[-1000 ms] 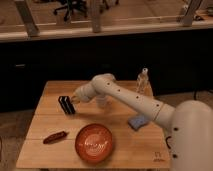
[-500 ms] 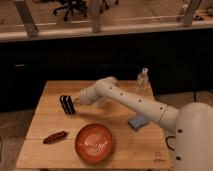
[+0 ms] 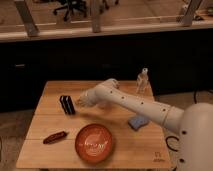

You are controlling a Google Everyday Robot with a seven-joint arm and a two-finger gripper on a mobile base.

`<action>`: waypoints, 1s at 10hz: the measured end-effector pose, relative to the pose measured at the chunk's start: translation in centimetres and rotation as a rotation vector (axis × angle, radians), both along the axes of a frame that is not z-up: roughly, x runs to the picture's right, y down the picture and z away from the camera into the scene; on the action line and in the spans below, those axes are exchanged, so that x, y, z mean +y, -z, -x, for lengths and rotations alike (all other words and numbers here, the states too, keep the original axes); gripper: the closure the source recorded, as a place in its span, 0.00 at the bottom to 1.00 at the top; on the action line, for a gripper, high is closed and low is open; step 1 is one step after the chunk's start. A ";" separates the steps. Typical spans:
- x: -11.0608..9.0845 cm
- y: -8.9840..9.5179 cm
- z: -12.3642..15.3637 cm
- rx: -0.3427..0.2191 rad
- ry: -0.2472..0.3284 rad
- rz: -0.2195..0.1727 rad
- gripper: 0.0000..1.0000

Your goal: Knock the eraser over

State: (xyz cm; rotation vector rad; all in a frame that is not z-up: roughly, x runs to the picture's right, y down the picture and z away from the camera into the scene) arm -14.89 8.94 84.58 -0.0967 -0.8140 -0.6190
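Observation:
The eraser [image 3: 67, 104], a small black block with thin light stripes, stands on its edge on the left part of the wooden table [image 3: 52, 120]. My gripper [image 3: 80, 102] is at the end of the white arm, just right of the eraser and very close to it, low over the table. I cannot tell whether it touches the eraser.
An orange bowl [image 3: 94, 143] sits at the front middle. A dark red pepper-like thing [image 3: 54, 136] lies at the front left. A blue sponge-like pad [image 3: 138, 122] lies under the arm at the right. A clear bottle [image 3: 143, 80] stands at the back right.
My gripper has moved only slightly, and its gap to the eraser looks about the same. The eraser still stands in the same place.

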 end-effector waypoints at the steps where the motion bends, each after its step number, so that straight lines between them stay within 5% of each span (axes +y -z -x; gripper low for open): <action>1: -0.3 -0.2 -0.4 0.018 -0.012 -0.007 1.00; 6: -1.3 -1.0 -0.7 0.042 -0.043 -0.015 1.00; 10: -1.7 -1.1 5.0 -0.031 -0.010 -0.013 1.00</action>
